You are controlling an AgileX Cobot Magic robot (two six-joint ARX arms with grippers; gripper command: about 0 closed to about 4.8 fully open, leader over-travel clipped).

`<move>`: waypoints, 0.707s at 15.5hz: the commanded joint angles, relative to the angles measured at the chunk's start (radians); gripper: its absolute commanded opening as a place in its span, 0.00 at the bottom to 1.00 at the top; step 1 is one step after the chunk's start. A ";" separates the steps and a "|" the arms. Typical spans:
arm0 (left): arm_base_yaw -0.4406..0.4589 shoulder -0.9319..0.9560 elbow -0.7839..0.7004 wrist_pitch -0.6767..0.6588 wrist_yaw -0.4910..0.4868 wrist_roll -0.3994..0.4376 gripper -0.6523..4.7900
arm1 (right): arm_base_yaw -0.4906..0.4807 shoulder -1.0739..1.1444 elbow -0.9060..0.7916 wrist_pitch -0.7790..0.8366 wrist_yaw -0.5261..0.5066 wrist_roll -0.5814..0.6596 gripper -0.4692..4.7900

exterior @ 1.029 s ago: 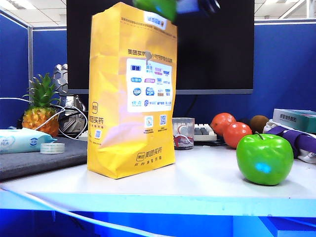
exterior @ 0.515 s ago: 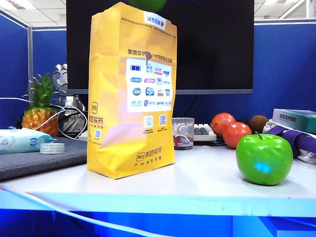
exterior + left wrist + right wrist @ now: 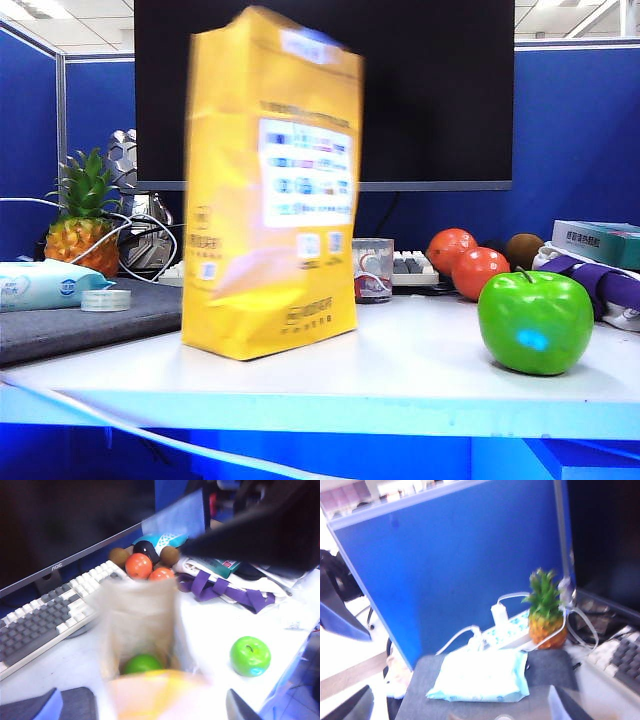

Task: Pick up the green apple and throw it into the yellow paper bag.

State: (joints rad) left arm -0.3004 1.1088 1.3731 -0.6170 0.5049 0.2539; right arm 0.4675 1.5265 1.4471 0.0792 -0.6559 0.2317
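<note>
Exterior view: yellow paper bag (image 3: 272, 190) stands blurred left of centre on the table (image 3: 400, 375); a twin green apple (image 3: 535, 322) sits at lower right. No gripper visible.

Left wrist view: green apple (image 3: 141, 663) lies inside the bag; left gripper (image 3: 142, 707) spread wide, empty, above it.

Right wrist view: right gripper (image 3: 460, 707) apart, empty, over a wipes pack (image 3: 480, 681); pineapple (image 3: 545, 612) centre-right.
</note>
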 commanded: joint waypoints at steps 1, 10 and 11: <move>0.001 -0.068 0.002 -0.044 -0.165 0.115 0.87 | -0.059 -0.122 0.006 -0.035 0.007 -0.072 1.00; 0.001 -0.596 -0.441 0.052 -0.461 -0.016 0.62 | -0.103 -0.670 -0.404 -0.290 0.509 -0.355 1.00; 0.001 -0.647 -0.481 0.066 -0.461 -0.048 0.62 | -0.103 -0.722 -0.493 -0.257 0.551 -0.348 1.00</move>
State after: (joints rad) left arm -0.3004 0.4900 0.9092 -0.5865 0.0483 0.2543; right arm 0.3634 0.8265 0.9977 -0.2104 -0.1478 -0.1307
